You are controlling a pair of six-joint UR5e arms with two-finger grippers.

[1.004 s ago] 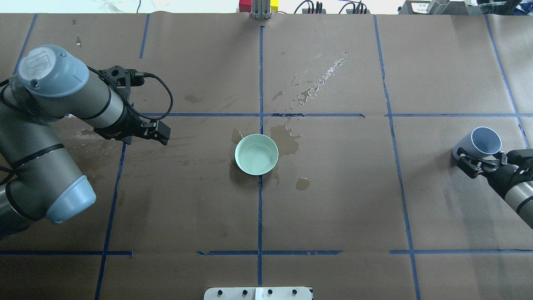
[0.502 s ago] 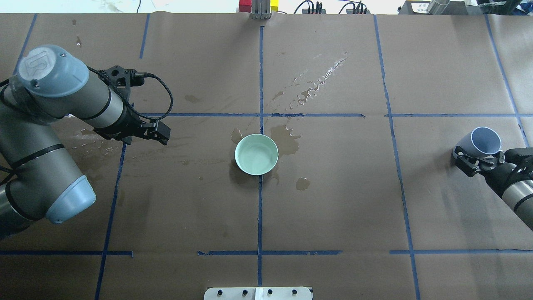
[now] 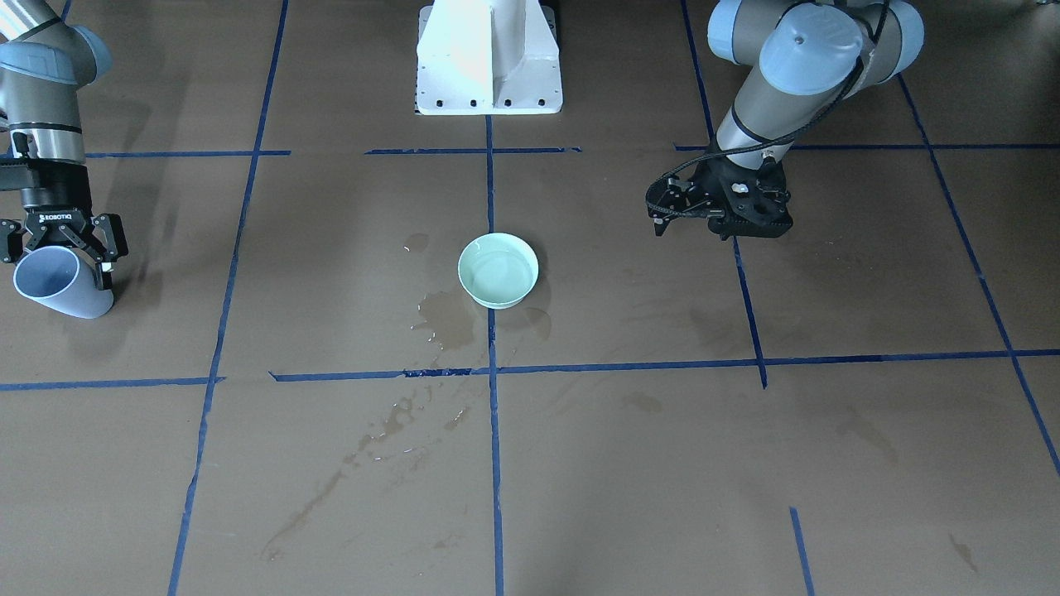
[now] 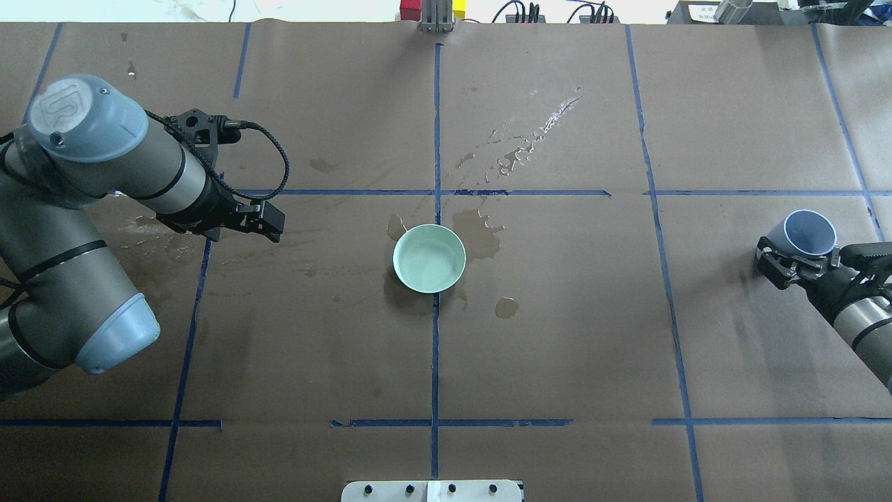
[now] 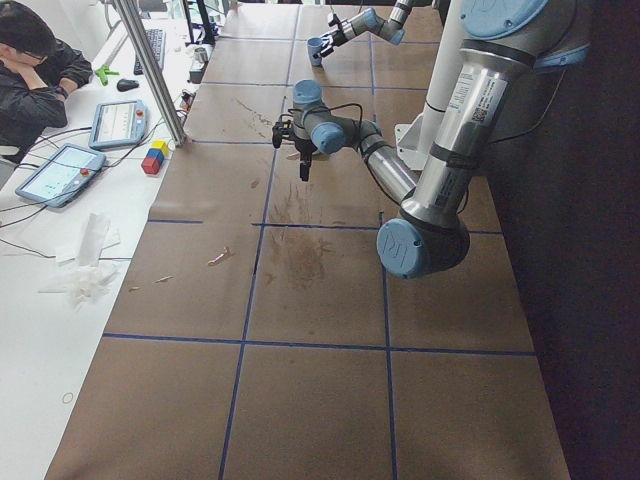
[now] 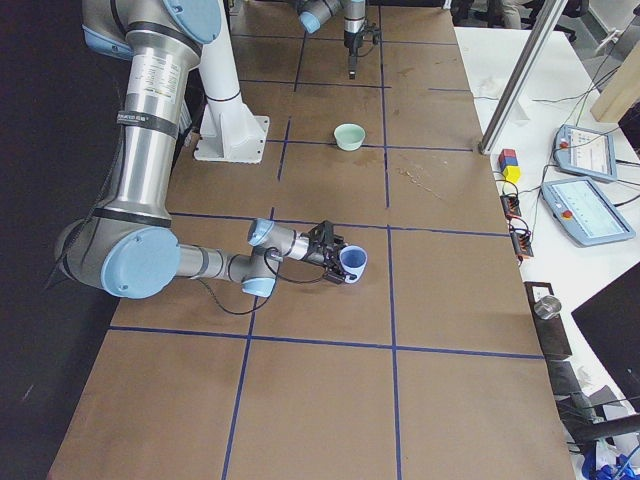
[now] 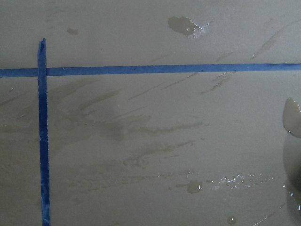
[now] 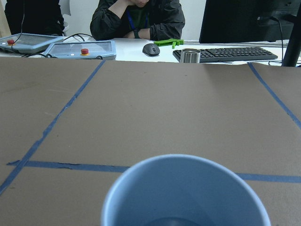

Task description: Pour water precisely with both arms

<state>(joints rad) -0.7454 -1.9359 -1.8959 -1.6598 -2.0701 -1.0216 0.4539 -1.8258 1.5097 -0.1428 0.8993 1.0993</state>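
The right gripper (image 4: 794, 259) is just starting to close around the cup (image 4: 808, 233), way out on the right side of the table. The cup is upright, mouth up. The water (image 8: 181, 220) is hard to spot, and my guess is it's the darker patch low inside the cup. So I'd call this the grasping stage, with the actual pour not started.

The bowl (image 4: 429, 258) sits in the middle, well apart from the cup. To do it well, I'd keep the cup level and travel slowly. Get the lip right over the bowl's centre, then tip it gently. A fast tilt with the lip anywhere near the rim probably ends up on the table.

The left gripper (image 4: 268, 222) hangs over bare paper well to the other side of the bowl, holding nothing. Its fingers are wide apart. It could come in and steady the bowl.

The table is covered in brown paper (image 4: 557, 335) with a blue tape (image 4: 435, 348) grid. There are dark stains (image 4: 482, 237) touching the bowl, and farther out a shiny wet streak (image 4: 540, 129).

Past the far edge there's a white desk with control pendants (image 8: 80, 48), a mouse (image 8: 151, 49) and a keyboard (image 8: 221, 53). A person (image 8: 138, 16) in a dark jacket sits behind it.
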